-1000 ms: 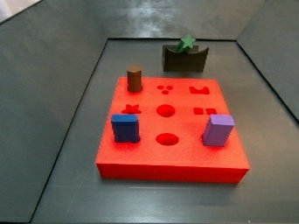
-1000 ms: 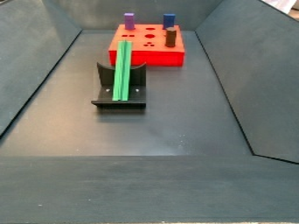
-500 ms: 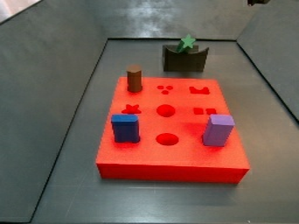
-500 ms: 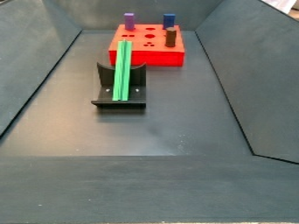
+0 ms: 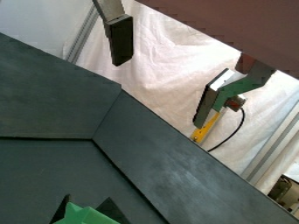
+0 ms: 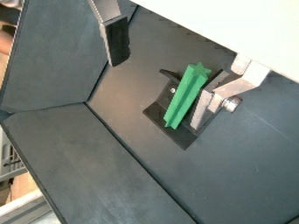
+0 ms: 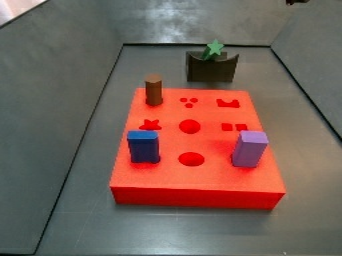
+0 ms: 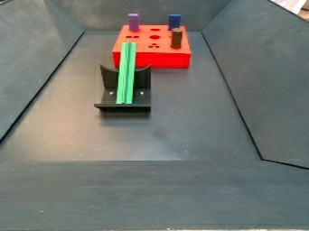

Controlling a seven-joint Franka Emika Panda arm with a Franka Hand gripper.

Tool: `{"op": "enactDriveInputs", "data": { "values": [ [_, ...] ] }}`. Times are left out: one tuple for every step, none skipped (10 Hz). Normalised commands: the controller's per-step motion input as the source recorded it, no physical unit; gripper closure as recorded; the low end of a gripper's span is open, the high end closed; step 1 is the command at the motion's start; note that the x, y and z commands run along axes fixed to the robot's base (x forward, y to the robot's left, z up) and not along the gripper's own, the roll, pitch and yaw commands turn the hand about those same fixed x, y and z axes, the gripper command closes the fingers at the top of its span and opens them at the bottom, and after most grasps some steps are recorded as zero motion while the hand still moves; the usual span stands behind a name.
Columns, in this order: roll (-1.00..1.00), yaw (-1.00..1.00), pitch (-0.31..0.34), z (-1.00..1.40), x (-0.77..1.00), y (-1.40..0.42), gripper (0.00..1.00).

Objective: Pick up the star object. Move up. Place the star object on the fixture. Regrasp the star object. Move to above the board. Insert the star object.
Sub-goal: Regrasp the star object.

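Note:
The green star object [image 8: 126,74] lies lengthwise in the notch of the dark fixture [image 8: 123,101]. In a side view its star-shaped end [image 7: 213,49] shows above the fixture [image 7: 211,69]. The red board [image 7: 198,150] sits in front of the fixture, and in a side view it lies behind it [image 8: 154,50]. My gripper [image 6: 163,74] is open and empty, high above the fixture. The star object [image 6: 184,92] shows far below, close to one finger [image 6: 211,105]. In a wrist view only a green tip [image 5: 87,214] shows below the open gripper [image 5: 163,70].
A brown round peg [image 7: 154,91], a blue square peg [image 7: 143,146] and a purple square peg [image 7: 250,149] stand in the board. Dark sloping walls enclose the grey floor [image 8: 169,135]. A dark bit of the arm [image 7: 291,2] shows at the frame's edge.
A dark bit of the arm has come into sight at the top right edge of a side view since a second ago. The star object, fixture and board have not moved.

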Motion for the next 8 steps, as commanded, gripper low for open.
{"op": "enactDriveInputs", "data": {
  "values": [
    [0.18,0.13,0.007,-0.03,0.45,-0.06,0.00],
    [0.18,0.11,0.014,-0.03,0.45,-0.06,0.00],
    [0.17,0.10,0.020,-0.03,0.44,-0.06,0.00],
    [0.17,0.09,0.027,-0.03,0.44,-0.06,0.00],
    [0.16,0.09,0.033,-0.04,0.44,-0.06,0.00],
    [0.15,0.09,0.042,-0.04,0.43,-0.06,0.00],
    [0.14,0.09,0.052,-0.04,0.42,-0.05,0.00],
    [0.14,0.10,0.057,-0.03,0.42,-0.05,0.00]
  ]
}}
